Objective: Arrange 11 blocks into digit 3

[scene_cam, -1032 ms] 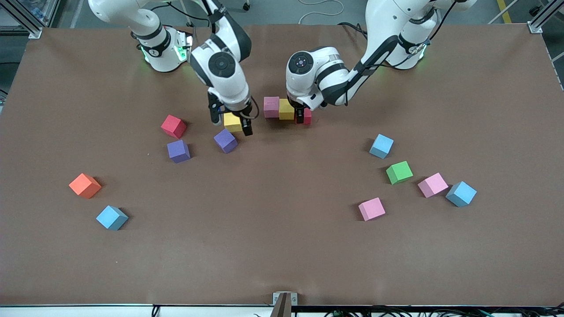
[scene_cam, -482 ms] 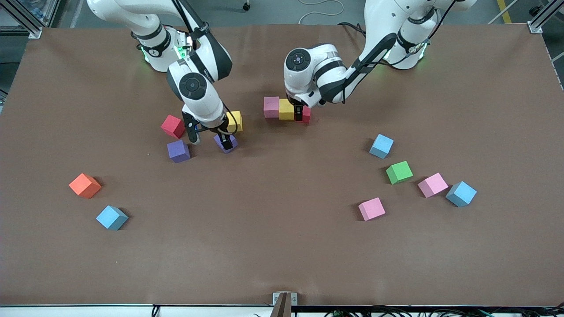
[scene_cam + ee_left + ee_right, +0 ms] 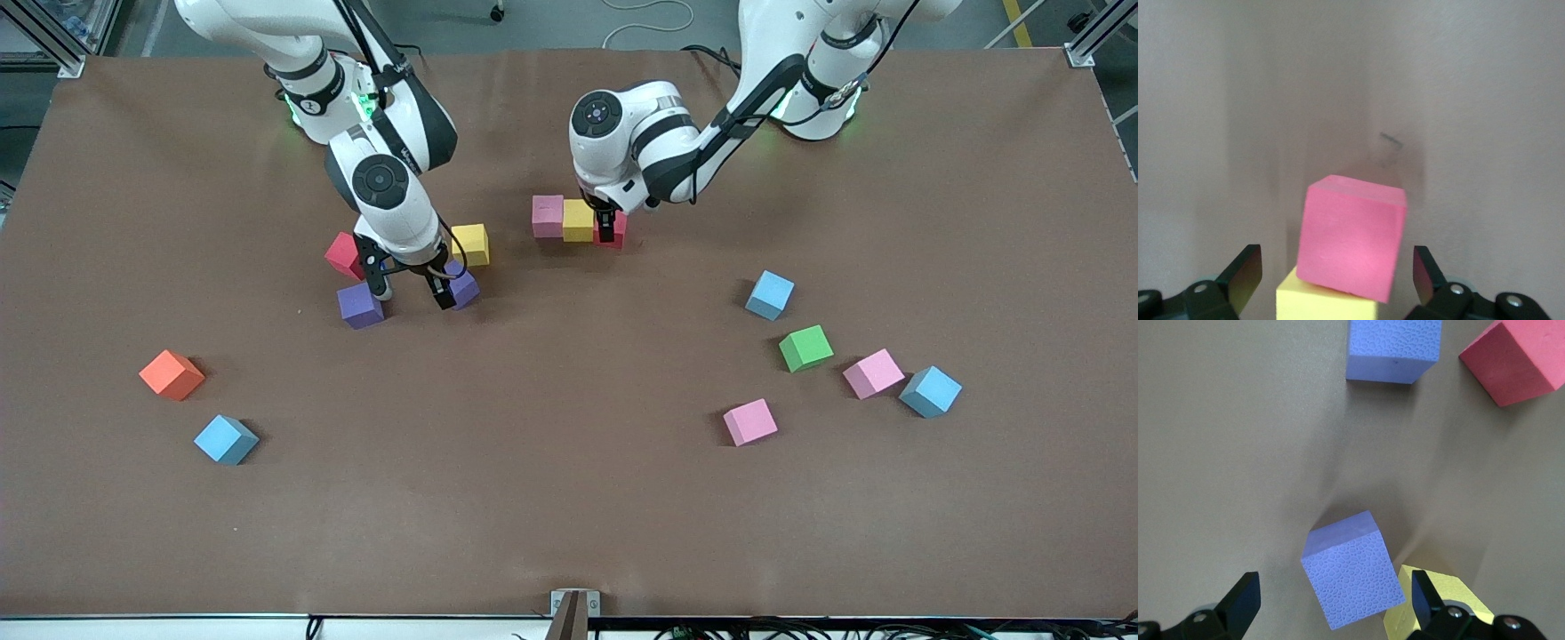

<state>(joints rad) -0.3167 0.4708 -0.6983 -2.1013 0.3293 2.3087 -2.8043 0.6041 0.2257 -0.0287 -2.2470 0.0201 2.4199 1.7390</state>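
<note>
The right gripper [image 3: 411, 292] hangs open over a purple cube [image 3: 461, 286], probably lining up a pick. The left gripper [image 3: 605, 233], open, straddles the red cube [image 3: 619, 229] ending the pink-yellow-red row [image 3: 562, 218], the 3's top bar.

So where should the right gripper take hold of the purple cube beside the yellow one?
Probably from straight above, fingers on two opposite flat side faces of the purple cube. It sits turned on the table with the yellow cube close at one corner, so the open right gripper should rotate to match its faces.
</note>
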